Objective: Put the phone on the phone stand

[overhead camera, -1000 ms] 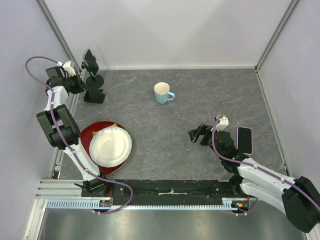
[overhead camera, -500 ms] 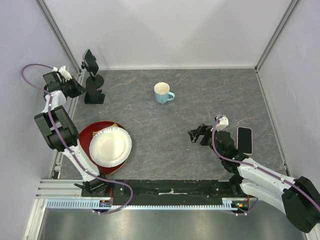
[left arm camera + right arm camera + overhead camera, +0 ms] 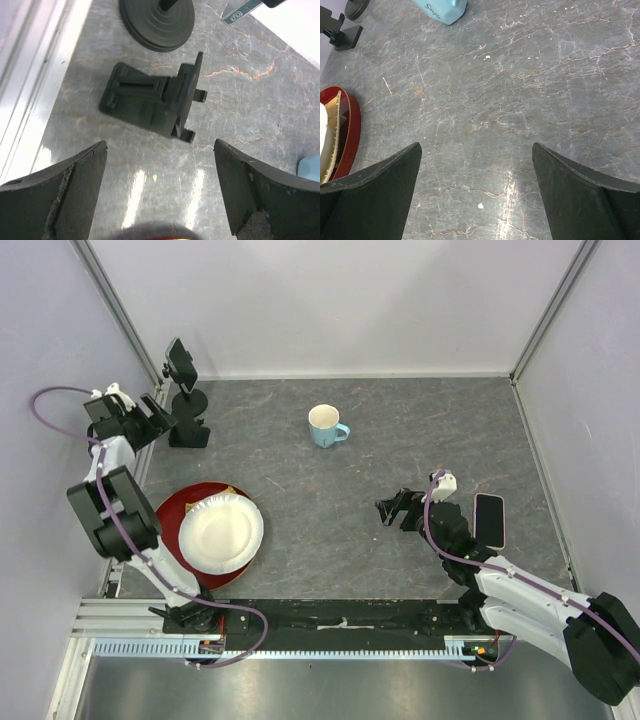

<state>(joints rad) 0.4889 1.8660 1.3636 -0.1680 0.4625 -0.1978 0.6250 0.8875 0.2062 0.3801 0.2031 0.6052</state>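
The black phone stand [image 3: 188, 418] stands at the far left on its round base [image 3: 157, 21]. A dark phone [image 3: 180, 362] sits on top of its stalk. Another phone [image 3: 489, 521], with a pink rim, lies flat on the table at the right, beside the right arm. My left gripper [image 3: 155, 415] [image 3: 160, 145] hangs open and empty just left of the stand's base. My right gripper [image 3: 398, 508] [image 3: 476, 145] is open too, over bare table, with nothing between its fingers.
A small black bracket [image 3: 150, 97] [image 3: 340, 31] stands by the stand's base. A light blue mug [image 3: 326, 426] [image 3: 442, 9] stands at the back centre. A white paper plate [image 3: 221, 532] rests on a red plate [image 3: 175, 505] at the near left. Walls close in on the sides.
My left gripper has gone from shut to open and has drawn back a little from the stand, towards the left wall. The right arm has not moved.
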